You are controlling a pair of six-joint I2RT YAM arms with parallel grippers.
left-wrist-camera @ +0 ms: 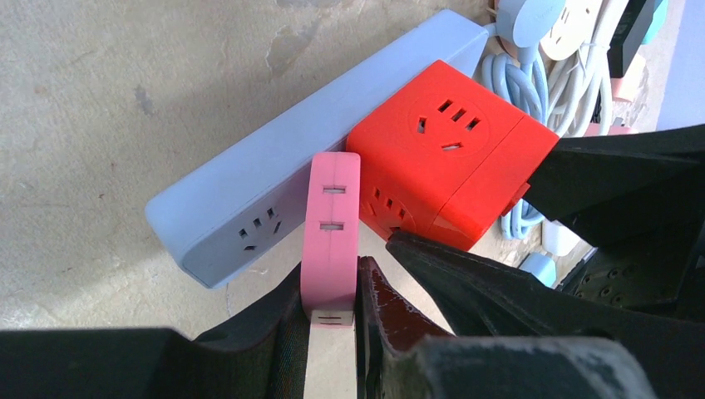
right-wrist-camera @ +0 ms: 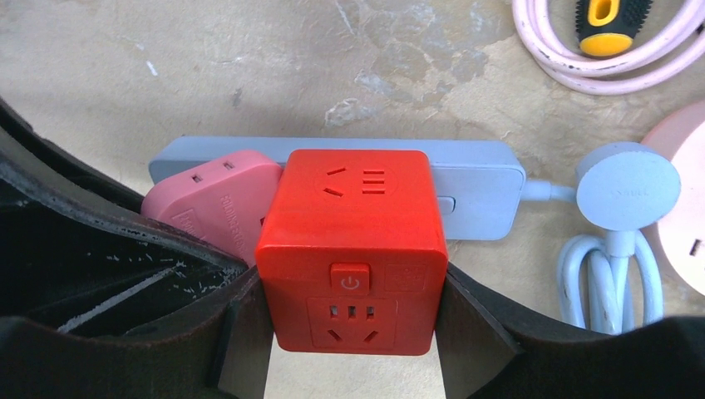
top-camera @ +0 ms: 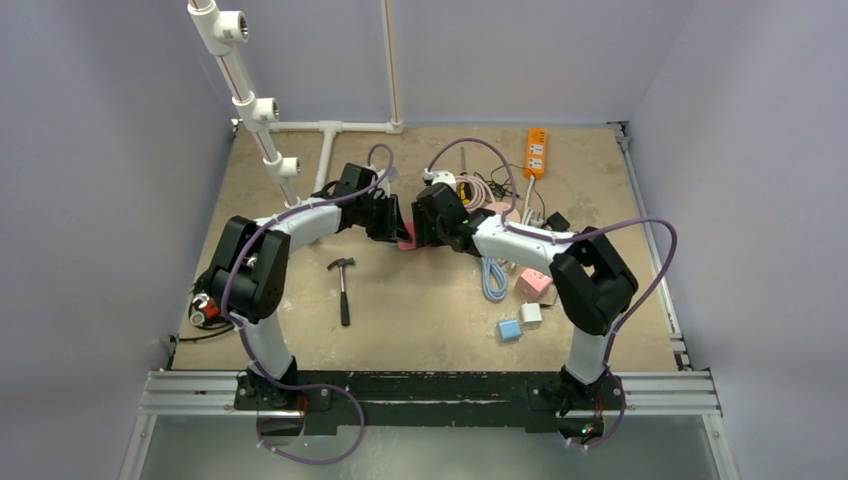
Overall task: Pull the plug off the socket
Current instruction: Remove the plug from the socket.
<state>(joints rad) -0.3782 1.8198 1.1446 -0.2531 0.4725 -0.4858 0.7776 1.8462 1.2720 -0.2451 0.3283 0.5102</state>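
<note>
Left claw (left-wrist-camera: 332, 289) pinches the flat pink plug (left-wrist-camera: 332, 216) by its sides. Right claw (right-wrist-camera: 351, 320) clamps the red cube adapter (right-wrist-camera: 349, 212) just beside it. Both are held above the pale-blue power strip (left-wrist-camera: 241, 195) on the worktop (left-wrist-camera: 100, 100). Beyond lie a coiled blue cable (right-wrist-camera: 611, 283) and a screwdriver (right-wrist-camera: 611, 21). Only the top view shows the hammer (top-camera: 343, 285) and the orange strip (top-camera: 537, 150).

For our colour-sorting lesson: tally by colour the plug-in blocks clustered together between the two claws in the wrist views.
Red: 1, the red cube
Pink: 1, the pink adapter
Pale blue: 1, the power strip
Total: 3
</note>
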